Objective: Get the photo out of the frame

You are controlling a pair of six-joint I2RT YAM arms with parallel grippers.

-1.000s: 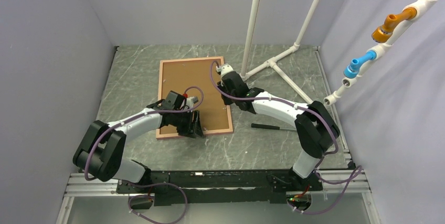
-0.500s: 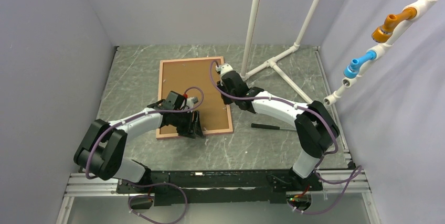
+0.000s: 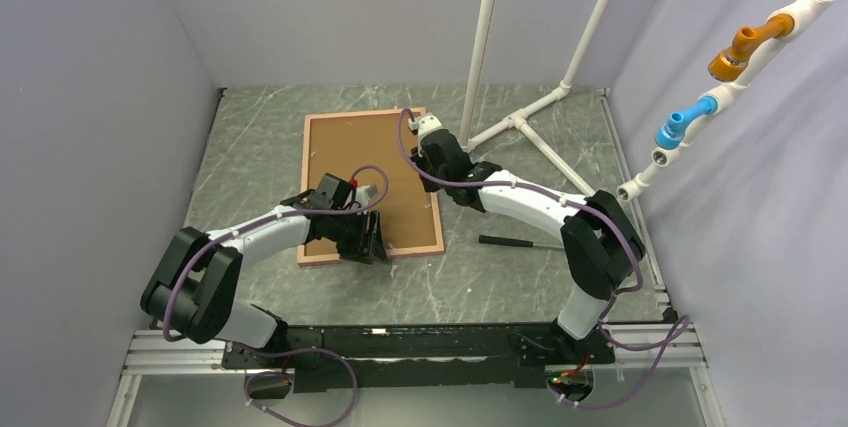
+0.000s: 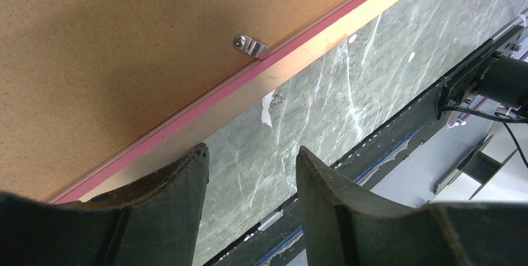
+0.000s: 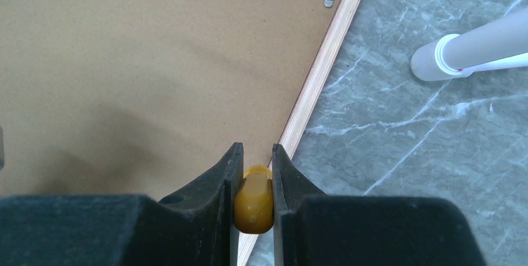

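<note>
Frame (image 4: 212, 101) holds backing board (image 4: 124, 42), prob. clipped.

Three plain pale grey-lilac walls: left wall (image 3: 90, 97), back wall (image 3: 340, 7), right wall (image 3: 770, 267). No windows in view. The table top (image 3: 520, 282) is a grey-green marble-look sheet with white veins and scuffs. A white pipe stand (image 3: 486, 37) sits back right, an upright plus a slanted brace, feet splayed on the table. A second white pipe (image 3: 645, 175) runs diagonally along the right wall (orange fitting (image 3: 745, 44) higher, blue fitting (image 3: 685, 127) lower). An aluminium rail (image 3: 170, 352) lines the near edge. Light is even, shadows soft.
</note>
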